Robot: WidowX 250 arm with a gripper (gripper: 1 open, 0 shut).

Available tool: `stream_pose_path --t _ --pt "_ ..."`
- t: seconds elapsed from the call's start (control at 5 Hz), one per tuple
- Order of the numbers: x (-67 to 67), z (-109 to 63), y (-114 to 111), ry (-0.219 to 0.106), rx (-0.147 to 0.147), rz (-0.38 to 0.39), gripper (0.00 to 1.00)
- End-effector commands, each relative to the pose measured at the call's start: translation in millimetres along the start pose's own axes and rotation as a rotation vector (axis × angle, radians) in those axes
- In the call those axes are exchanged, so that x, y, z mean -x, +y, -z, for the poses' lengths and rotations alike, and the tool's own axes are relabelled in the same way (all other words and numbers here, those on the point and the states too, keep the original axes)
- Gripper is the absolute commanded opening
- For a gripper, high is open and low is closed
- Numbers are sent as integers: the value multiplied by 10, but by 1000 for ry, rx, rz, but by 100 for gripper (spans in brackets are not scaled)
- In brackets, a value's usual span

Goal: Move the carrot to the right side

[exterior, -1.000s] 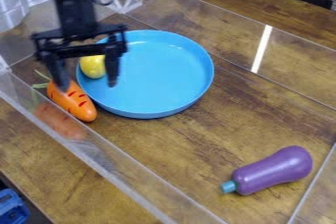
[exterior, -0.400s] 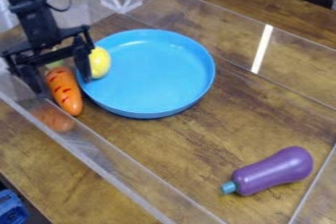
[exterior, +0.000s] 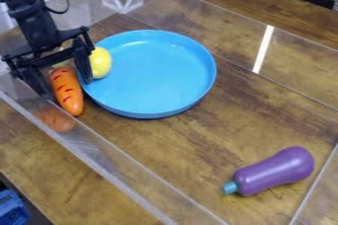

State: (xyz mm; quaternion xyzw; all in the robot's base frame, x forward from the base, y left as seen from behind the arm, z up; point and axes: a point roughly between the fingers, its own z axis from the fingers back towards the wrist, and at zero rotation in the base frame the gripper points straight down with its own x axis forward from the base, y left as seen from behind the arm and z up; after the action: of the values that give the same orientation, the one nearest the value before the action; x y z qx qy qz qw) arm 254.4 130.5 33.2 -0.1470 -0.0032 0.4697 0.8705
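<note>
The gripper stands wide open, holding nothing, its dark fingers straddling the top of the carrot, which lies on the wooden table just left of the blue plate. A good grasp likely means sinking further so the fingers close across the carrot's middle — not its tapered end. The carrot looks like smooth, ridged plastic; the lemon on the plate rim is round and glossy — the purple eggplant lies well apart.
</note>
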Motion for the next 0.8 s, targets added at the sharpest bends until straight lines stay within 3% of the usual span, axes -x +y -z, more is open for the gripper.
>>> stream_pose_path --t 0.0,0.2,0.4,0.6 --pt "-92 -103 12 -43 29 -7 100" --pt "-106 -105 7 -46 44 1 100" --pt "-115 -86 -12 -48 47 1 0" --pt "-112 -106 -37 -46 45 19 0"
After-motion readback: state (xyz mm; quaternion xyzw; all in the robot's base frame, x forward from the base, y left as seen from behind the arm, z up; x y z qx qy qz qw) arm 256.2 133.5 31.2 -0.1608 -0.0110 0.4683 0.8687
